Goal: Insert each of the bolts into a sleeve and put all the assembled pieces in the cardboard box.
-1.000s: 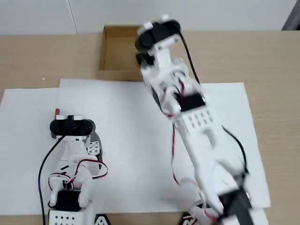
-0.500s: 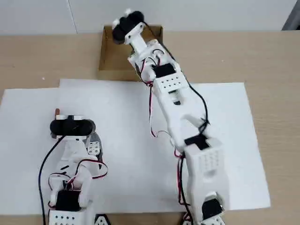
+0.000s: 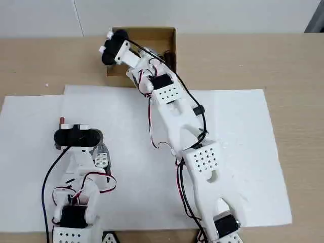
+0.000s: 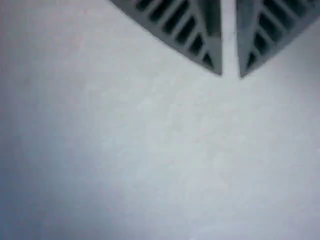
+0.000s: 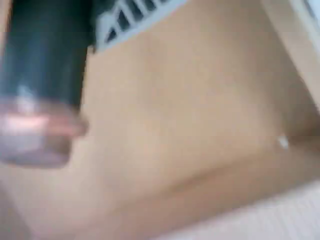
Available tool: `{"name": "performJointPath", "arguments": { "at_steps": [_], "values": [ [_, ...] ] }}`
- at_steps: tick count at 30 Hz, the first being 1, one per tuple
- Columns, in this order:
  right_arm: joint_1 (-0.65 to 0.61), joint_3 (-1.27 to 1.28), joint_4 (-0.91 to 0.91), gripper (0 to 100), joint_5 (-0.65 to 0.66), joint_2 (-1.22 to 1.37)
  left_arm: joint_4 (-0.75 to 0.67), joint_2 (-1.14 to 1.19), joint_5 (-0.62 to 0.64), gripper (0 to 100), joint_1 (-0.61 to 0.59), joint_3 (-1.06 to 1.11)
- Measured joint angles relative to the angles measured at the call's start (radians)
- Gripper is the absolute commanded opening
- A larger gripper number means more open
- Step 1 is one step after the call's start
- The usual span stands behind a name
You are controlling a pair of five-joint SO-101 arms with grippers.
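1. The left arm sits low on the left side of the white paper, folded close to its own base.
2. The left pincer hangs just over the white paper. Its 2 grey fingers are pressed almost together, with only a thin gap between the tips. There is nothing between them.
3. A small red-brown thing lies on the paper just beside the far end of the left arm. It is too small to tell what it is.
4. The paper lies on the wooden counter.
5. The cardboard box stands on the counter at the far edge of the paper.
6. The right arm stretches from the near right side across the paper, and its far end is over the box.
7. The right pincer is inside the box, above the brown floor. It is pinching a black sleeve, which sits right against its grey finger.
8. A pale, pinkish bolt end sticks out of the sleeve.
9. A dark thing shows in the box near its right wall. I cannot tell what it is.
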Motion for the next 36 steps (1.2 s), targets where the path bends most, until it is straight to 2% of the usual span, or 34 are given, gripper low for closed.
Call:
{"name": "performJointPath", "arguments": {
  "at_steps": [11,14,23,31,36],
  "values": [
    [-0.009,-0.021,0.0,17.7,0.0,0.0,0.0,0.0,0.0,1,0.0,0.0],
    [-0.009,-0.057,0.049,17.7,0.0,0.0,0.0,0.0,0.0,1,0.0,0.0],
    [0.003,-0.23,0.328,17.7,0.0,0.0,0.0,0.0,0.0,1,0.0,0.0],
    [0.052,-0.485,0.689,17.7,0.0,-0.002,0.0,0.0,0.0,1,0.0,0.0],
    [0.071,-0.597,0.887,17.7,-0.075,-0.003,0.0,0.0,0.0,1,0.0,0.0]
  ]
}}
